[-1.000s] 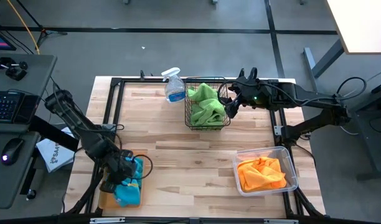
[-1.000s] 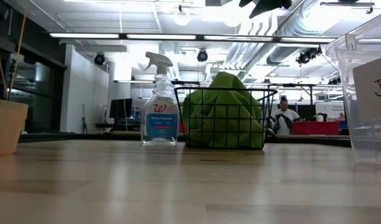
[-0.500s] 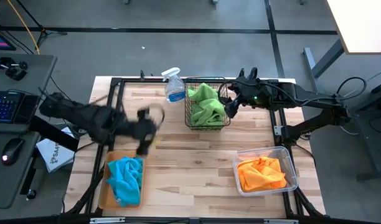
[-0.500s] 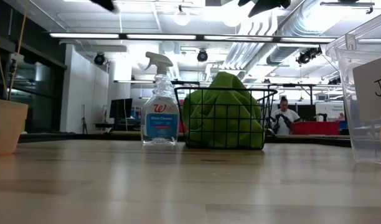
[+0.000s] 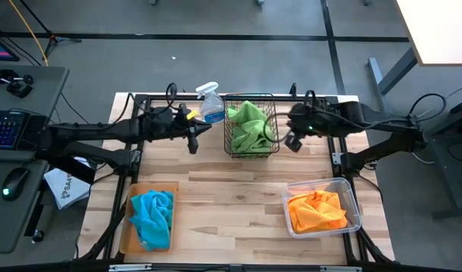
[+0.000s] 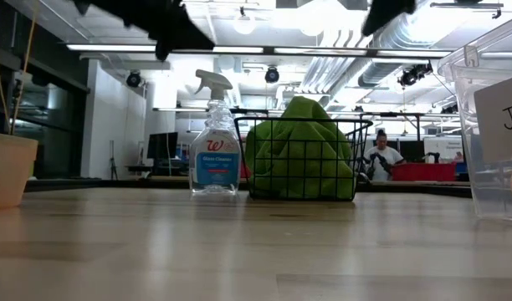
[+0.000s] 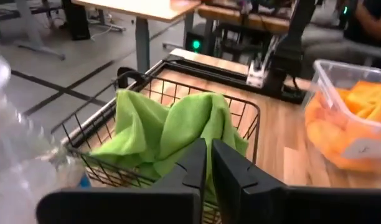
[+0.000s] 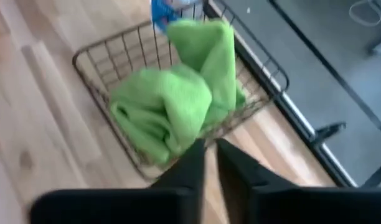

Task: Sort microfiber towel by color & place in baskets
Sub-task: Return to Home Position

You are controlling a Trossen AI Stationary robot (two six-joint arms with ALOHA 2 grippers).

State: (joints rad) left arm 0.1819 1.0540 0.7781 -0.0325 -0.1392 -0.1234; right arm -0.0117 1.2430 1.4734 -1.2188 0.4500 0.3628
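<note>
Lime green towels [image 5: 250, 127] lie heaped in the black wire basket [image 5: 251, 155] at the table's far middle. A turquoise towel [image 5: 152, 219] rests in the orange-brown bin [image 5: 125, 230] at the near left. Orange towels [image 5: 316, 210] fill the clear bin [image 5: 321, 183] at the near right. My left gripper [image 5: 193, 143] hovers shut just left of the wire basket, beside the spray bottle [image 5: 210, 106]. My right gripper [image 5: 294, 143] hovers shut just right of that basket. In both wrist views the green towels [image 7: 172, 130] [image 8: 172, 112] lie beyond the shut fingers.
The clear spray bottle [image 6: 215, 146] with a blue label stands upright against the wire basket's far left corner. Black frame rails [image 5: 140, 113] run round the table. Bare wood [image 5: 223, 196] stretches between the orange-brown bin and the clear bin. A desk with keyboard and mouse [image 5: 12, 128] stands left of the table.
My left gripper has risen off the turquoise towel in the orange-brown bin and swung quickly toward the far edge and to the right, ending beside the spray bottle. The turquoise towel stays in the bin. My right gripper has drawn back a little from the wire basket toward the right.
</note>
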